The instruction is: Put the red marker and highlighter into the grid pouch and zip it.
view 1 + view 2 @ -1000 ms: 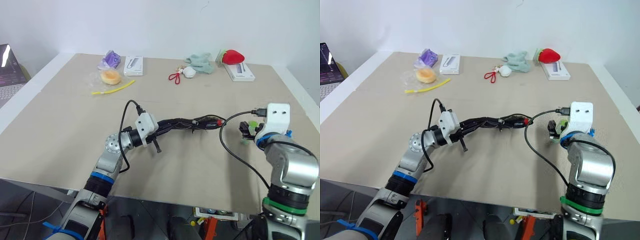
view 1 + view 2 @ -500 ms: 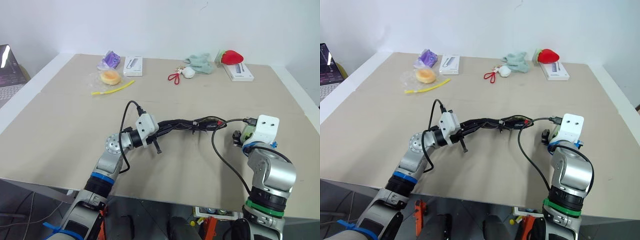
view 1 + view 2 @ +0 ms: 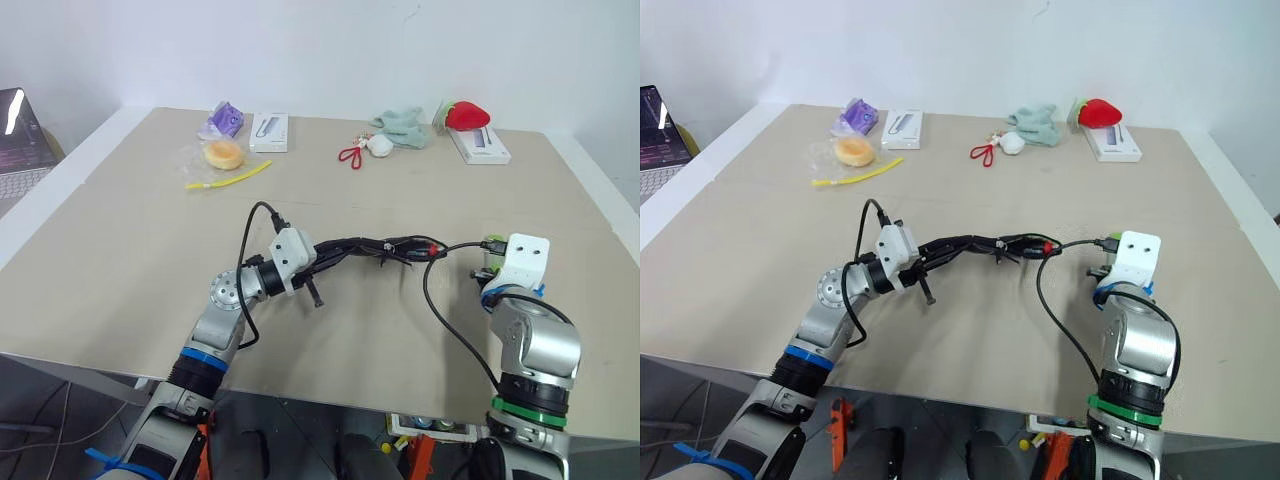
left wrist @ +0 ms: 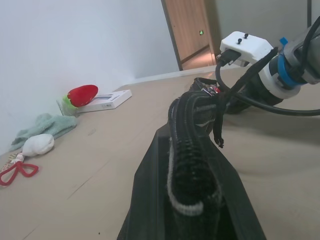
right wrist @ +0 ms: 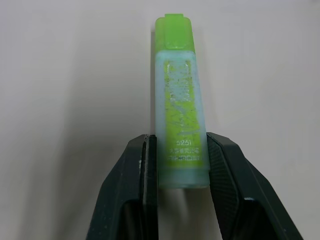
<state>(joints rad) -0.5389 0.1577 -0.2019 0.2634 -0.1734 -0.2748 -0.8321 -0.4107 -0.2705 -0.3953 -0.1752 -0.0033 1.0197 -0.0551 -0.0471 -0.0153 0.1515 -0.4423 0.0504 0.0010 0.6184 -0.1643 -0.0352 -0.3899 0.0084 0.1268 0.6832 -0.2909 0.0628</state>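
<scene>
1. The grid pouch (image 3: 365,248) is the reference thing. It is a black fabric pouch, held off the table (image 3: 120,240) near its front-centre and seen edge-on as a long dark band. In the left wrist view its zipper teeth and pale seam edge run away from the camera, and a dark pull tab (image 4: 218,136) hangs from the far end.
2. The left gripper (image 3: 318,262) is clamped fast on the near end of the grid pouch, its fingers closed over the fabric.
3. The red marker (image 3: 428,250) sits at the pouch's far end: a bright red tip pokes out of the mouth, the rest hidden inside. How deep it sits cannot be told.
4. The highlighter (image 5: 180,100) lies on the table just beyond the pouch's far end, to the robot's right. It is a short, chunky pen with a pale green translucent barrel, a brighter green cap at the end away from the gripper, and small pale print near the gripped end.
5. The right gripper (image 5: 181,165) has both fingers pressed against the sides of the highlighter's rear end, gripping it. Whether the pen has left the table surface cannot be told.
6. A red strawberry plush (image 3: 466,116) lies at the table's far edge, well apart from the pouch.
</scene>
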